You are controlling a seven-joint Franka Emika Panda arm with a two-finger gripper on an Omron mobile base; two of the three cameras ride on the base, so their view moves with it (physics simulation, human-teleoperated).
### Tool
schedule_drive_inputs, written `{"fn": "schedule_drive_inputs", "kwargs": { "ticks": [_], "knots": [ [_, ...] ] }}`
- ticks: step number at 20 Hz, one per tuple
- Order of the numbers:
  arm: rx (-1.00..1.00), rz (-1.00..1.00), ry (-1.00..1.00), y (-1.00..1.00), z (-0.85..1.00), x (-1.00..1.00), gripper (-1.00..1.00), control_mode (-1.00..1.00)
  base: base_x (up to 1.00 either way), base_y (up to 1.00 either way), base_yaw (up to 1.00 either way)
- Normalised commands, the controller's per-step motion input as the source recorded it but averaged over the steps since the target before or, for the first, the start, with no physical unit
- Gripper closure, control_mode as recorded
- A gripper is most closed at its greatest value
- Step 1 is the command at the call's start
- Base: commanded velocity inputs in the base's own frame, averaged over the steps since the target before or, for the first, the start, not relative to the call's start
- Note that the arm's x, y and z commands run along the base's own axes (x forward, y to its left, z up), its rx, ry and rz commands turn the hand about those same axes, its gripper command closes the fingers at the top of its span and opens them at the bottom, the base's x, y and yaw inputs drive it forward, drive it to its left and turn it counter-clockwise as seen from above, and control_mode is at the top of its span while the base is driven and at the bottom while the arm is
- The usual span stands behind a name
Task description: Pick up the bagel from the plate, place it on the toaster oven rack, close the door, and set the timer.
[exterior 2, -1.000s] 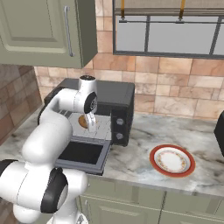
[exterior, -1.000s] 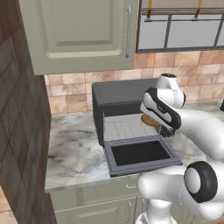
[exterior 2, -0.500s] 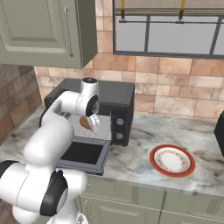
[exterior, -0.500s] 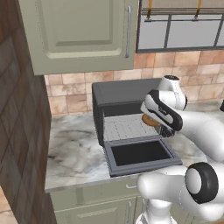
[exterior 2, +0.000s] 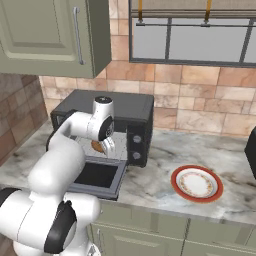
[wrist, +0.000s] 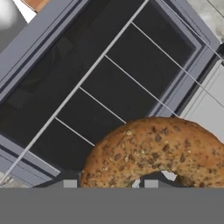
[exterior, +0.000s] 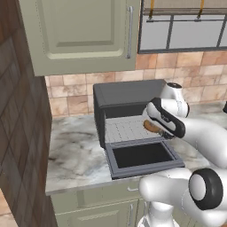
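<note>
While the white arm reaches into the mouth of the black boxy toaster oven [exterior: 128, 95], its two-finger gripper [exterior: 156, 129] is closed on the golden-brown seeded bagel [exterior: 152, 127], which shows as an orange-brown sliver right of centre in the left base view. From the right base view the bagel [exterior 2: 97, 146] sits left of centre, tucked behind the gripper [exterior 2: 103, 148] at the oven's open front. Seen from the hand view, the bagel [wrist: 159, 151] takes up the lower right of the frame, with the dark finger tips [wrist: 65, 182] just rising along its lower edge, pressed against it.

Below and behind the bagel lies the flat light-grey wire rack [exterior: 126, 128], centre of the left base view; whether the bagel touches the rack cannot be told. Folded down flat in front of the oven, the dark-glass door with its grey frame [exterior: 144, 155] lies open on the marbled grey counter [exterior: 75, 155].

Lower right in the right base view, the round white plate with a red-orange rim [exterior 2: 197, 183] rests on the counter, well apart from the oven. No readable writing or brand marks appear anywhere.
</note>
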Motion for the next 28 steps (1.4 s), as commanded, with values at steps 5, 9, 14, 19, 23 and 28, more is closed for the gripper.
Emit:
{"fn": "schedule_drive_inputs", "kwargs": {
  "ticks": [5,9,14,19,23,28],
  "knots": [
    [0.01,0.0,0.0,0.02,0.24,-0.01,-1.0,-1.0,0.0,0.0,0.0],
    [0.0,0.0,-0.02,0.0,0.14,0.0,-1.0,-1.0,0.0,0.0,0.0],
    [0.0,0.0,0.0,0.0,0.03,0.1,-1.0,-1.0,0.0,0.0,0.0],
    [0.0,0.0,-0.02,0.0,0.03,0.32,-1.0,-1.0,0.0,0.0,0.0],
    [0.02,0.0,0.03,0.0,0.24,0.19,-1.0,-1.0,0.0,0.0,0.0],
    [0.06,0.0,0.06,-0.06,0.36,0.16,-1.0,-1.0,0.0,0.0,0.0]
  ]
}}
